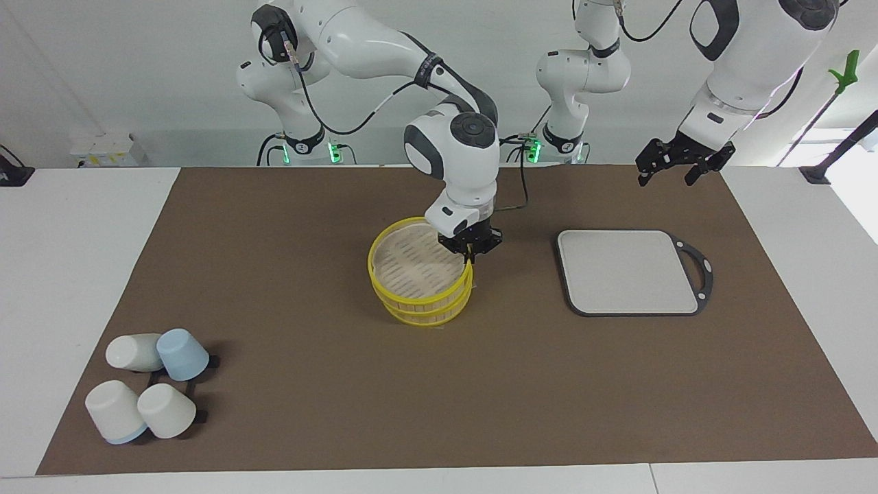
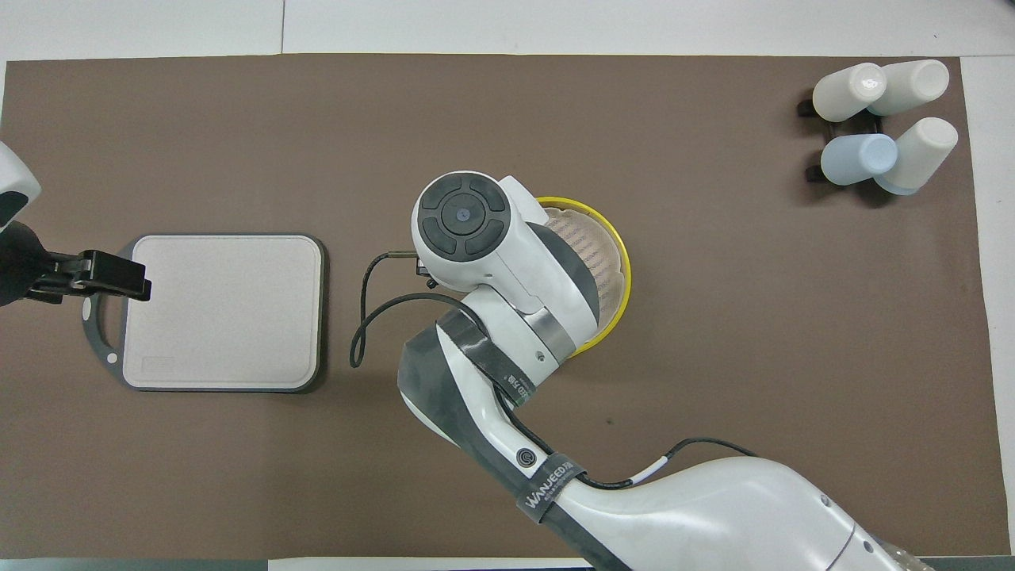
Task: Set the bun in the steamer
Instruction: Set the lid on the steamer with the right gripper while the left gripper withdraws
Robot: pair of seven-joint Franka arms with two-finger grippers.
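Observation:
The round yellow-rimmed steamer (image 1: 420, 310) stands mid-table; it also shows in the overhead view (image 2: 617, 246), half covered by my right arm. Its top yellow-rimmed piece, the lid (image 1: 411, 264), lies tilted on the basket with its slatted face showing. My right gripper (image 1: 470, 258) is shut on the lid's rim at the side toward the left arm's end. In the overhead view this gripper is hidden under its own wrist. No bun is in view. My left gripper (image 1: 667, 177) is open and empty, up in the air over the cutting board's handle (image 2: 99, 349).
A grey rectangular cutting board (image 1: 627, 271) lies beside the steamer toward the left arm's end. Several white and blue cups (image 1: 151, 391) lie on a black rack at the right arm's end, farther from the robots. A brown mat (image 1: 309, 412) covers the table.

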